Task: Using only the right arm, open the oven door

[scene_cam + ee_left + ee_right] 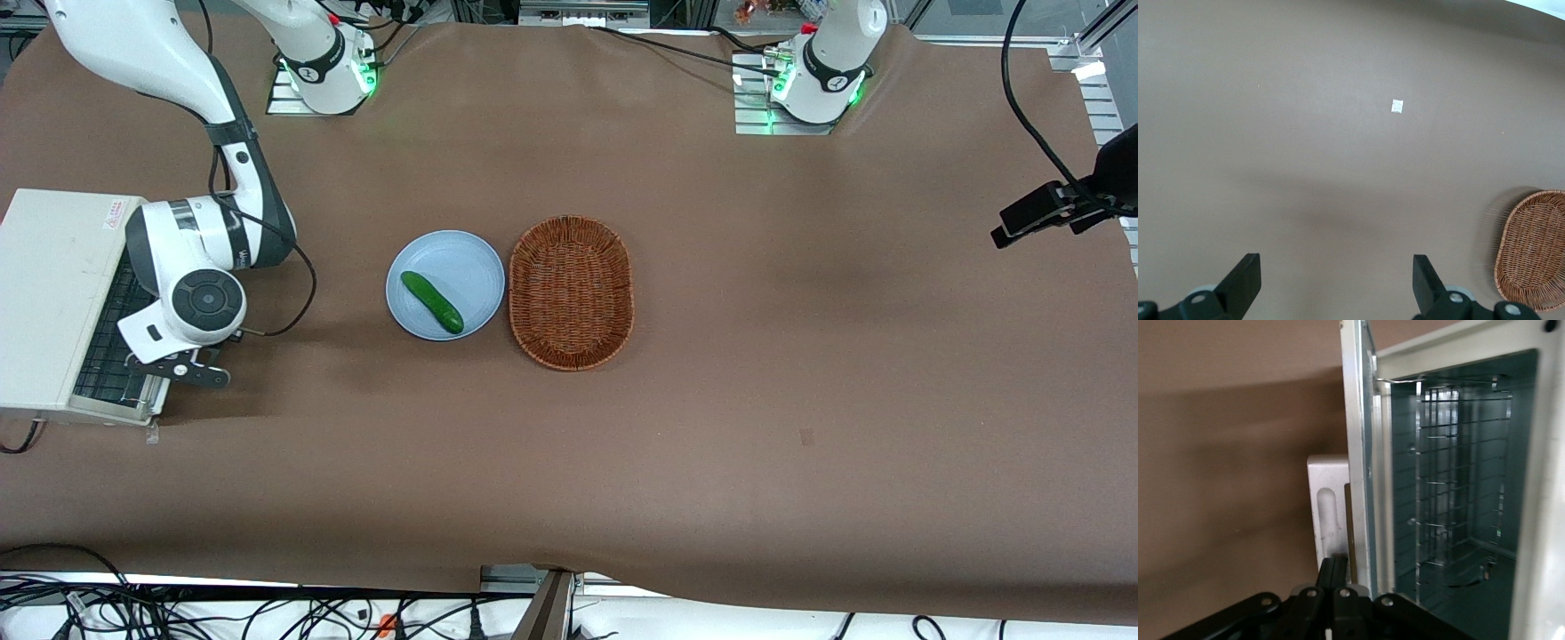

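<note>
The cream-white toaster oven (49, 302) stands at the working arm's end of the table. Its oven door (147, 404) hangs partly open, swung away from the oven's front. In the right wrist view the door (1355, 453) shows edge-on beside the open cavity with its wire rack (1458, 487). The right arm (191, 267) reaches down in front of the oven. Its black gripper (191, 372) is at the door's outer edge. In the right wrist view the gripper (1337, 563) has its fingers pressed together against the white handle mount (1327, 513) on the door's outer face.
A light blue plate (462, 258) holding a green cucumber (432, 302) lies mid-table, beside a brown wicker basket (572, 293). The basket also shows in the left wrist view (1535, 250). A black cable (298, 293) loops from the arm's wrist over the brown cloth.
</note>
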